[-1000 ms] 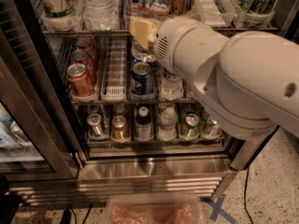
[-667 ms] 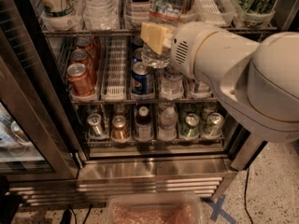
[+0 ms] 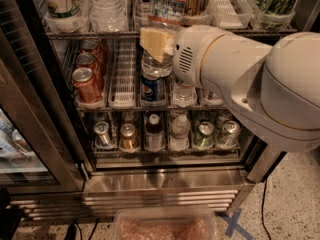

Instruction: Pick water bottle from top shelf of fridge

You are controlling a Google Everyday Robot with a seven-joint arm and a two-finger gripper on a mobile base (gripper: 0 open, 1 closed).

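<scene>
The fridge (image 3: pixel 165 181) stands open in front of me. My gripper (image 3: pixel 159 44) reaches in from the right on a large white arm, level with the front edge of the top shelf (image 3: pixel 90 34). A yellowish fingertip (image 3: pixel 155 41) presses on the water bottle (image 3: pixel 167 6), a clear ribbed bottle with a white label, red band and green-blue marks. The bottle stands upright in front of the shelf edge, its base (image 3: pixel 156 68) hanging below the wire. Its cap is out of view above.
Another clear bottle (image 3: pixel 107 6) and a printed cup (image 3: pixel 65 1) stand left on the top shelf. Red cans (image 3: pixel 86 84) and a blue can (image 3: pixel 150 89) fill the middle rack. The glass door (image 3: pixel 20 114) is at left. A pink bin (image 3: pixel 165 226) sits on the floor.
The arm has moved only a little, and the water bottle has stayed at about the same height. The cans on the lower racks have not moved.
</scene>
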